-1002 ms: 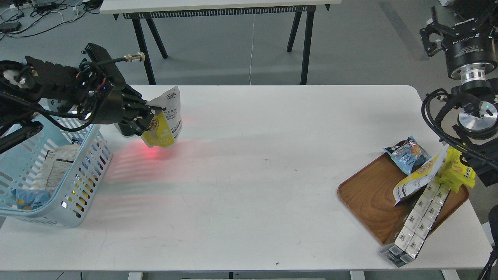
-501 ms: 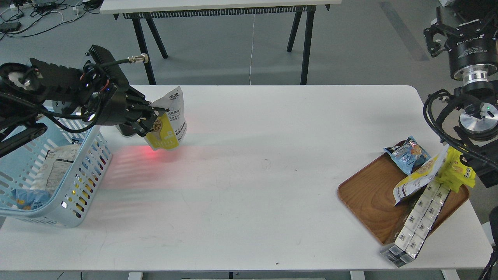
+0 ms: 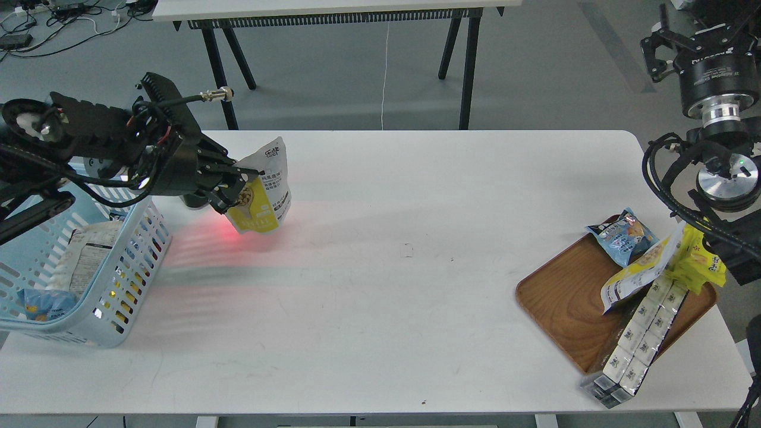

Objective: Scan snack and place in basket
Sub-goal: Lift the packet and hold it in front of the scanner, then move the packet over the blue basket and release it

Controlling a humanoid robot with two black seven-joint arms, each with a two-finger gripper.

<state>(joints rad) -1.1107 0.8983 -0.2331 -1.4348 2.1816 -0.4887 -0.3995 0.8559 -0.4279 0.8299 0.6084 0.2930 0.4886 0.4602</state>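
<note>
My left gripper is shut on the snack, a yellow-and-white pouch with nuggets pictured and a white printed back. It holds the pouch tilted, just above the table, right of the basket. A red glow falls on the table under the pouch. The light blue slotted basket stands at the left edge with several packets inside. My right gripper is raised at the far top right, open and empty, well above the tray.
A brown wooden tray at the right holds a blue packet, a second yellow-and-white pouch, a bright yellow pack and a strip of white boxes. A dark device sits behind my left gripper.
My left gripper has carried the pouch a little to the right, staying over the red glow. The right arm has barely shifted.
</note>
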